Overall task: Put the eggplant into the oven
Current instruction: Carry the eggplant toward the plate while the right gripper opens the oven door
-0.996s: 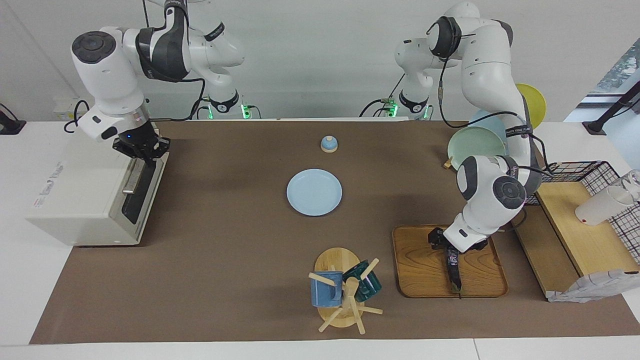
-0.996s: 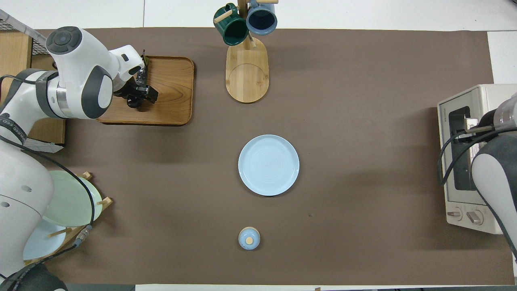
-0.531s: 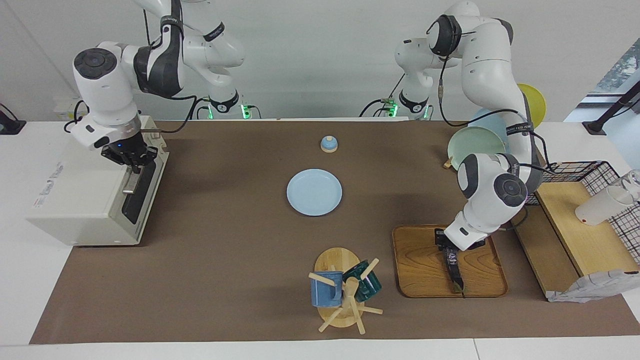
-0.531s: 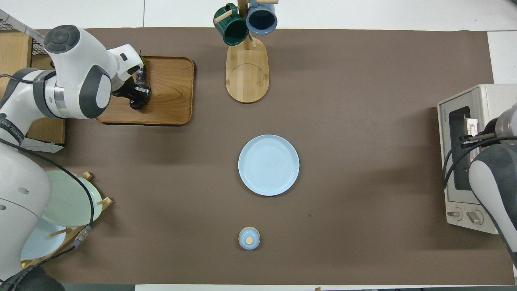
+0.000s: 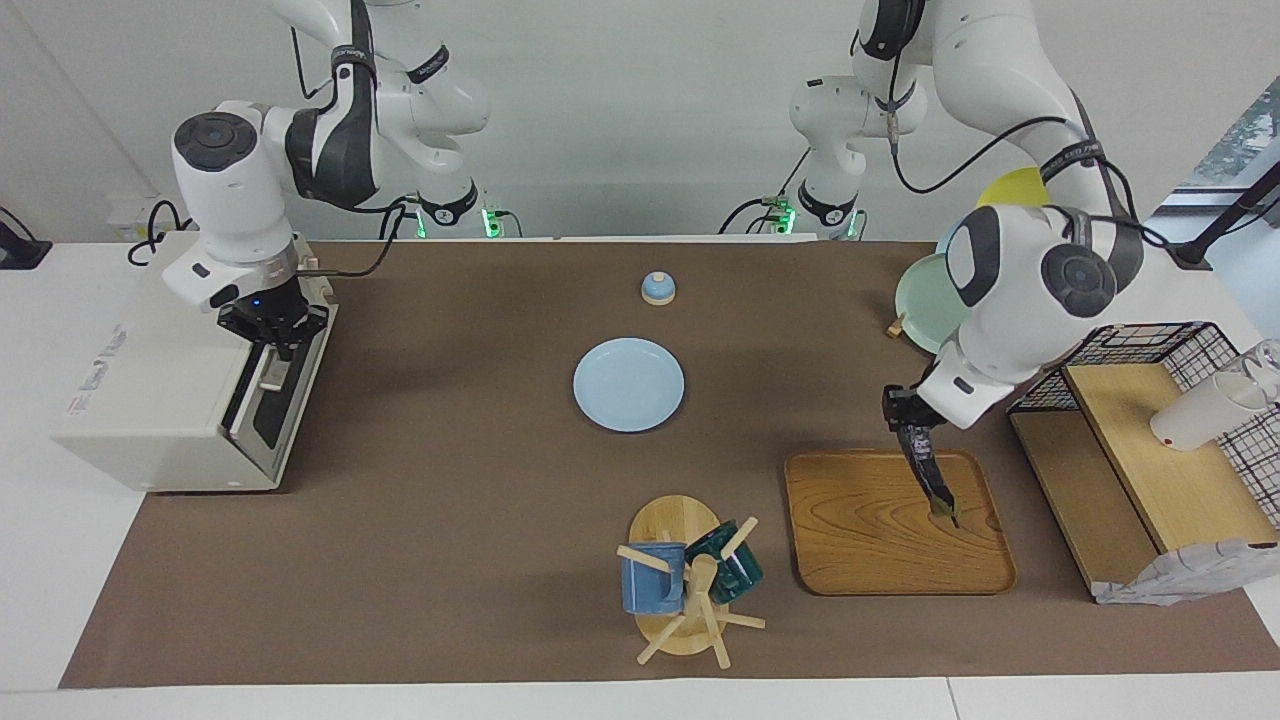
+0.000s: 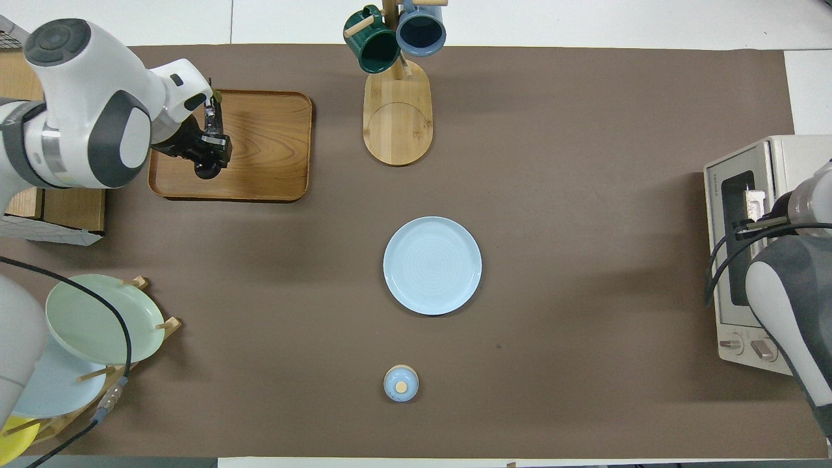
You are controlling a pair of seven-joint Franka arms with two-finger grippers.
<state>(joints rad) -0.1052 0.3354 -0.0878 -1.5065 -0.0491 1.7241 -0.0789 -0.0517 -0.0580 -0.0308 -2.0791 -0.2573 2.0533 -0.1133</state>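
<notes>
The dark eggplant (image 5: 932, 475) hangs slantwise, its tip just above the wooden tray (image 5: 860, 530). My left gripper (image 5: 912, 425) is shut on its upper end. In the overhead view the eggplant (image 6: 210, 117) shows as a thin dark strip over the tray (image 6: 266, 149), in front of my left gripper (image 6: 209, 133). The off-white oven (image 5: 150, 400) stands at the right arm's end of the table. My right gripper (image 5: 273, 340) is shut and rests at the door's metal handle (image 5: 268, 378); the door looks tipped slightly ajar. From overhead, the right arm hides that gripper over the oven (image 6: 747, 247).
A light blue plate (image 5: 628, 384) lies mid-table, with a small blue lidded pot (image 5: 657, 288) nearer the robots. A mug tree (image 5: 690, 580) with two mugs stands beside the tray. A plate rack (image 5: 935, 290) and a wire-and-wood rack (image 5: 1160, 450) are at the left arm's end.
My left gripper closed on the eggplant and lifted it off the tray. My right gripper moved down along the oven's front edge to the door handle, and the door tipped slightly.
</notes>
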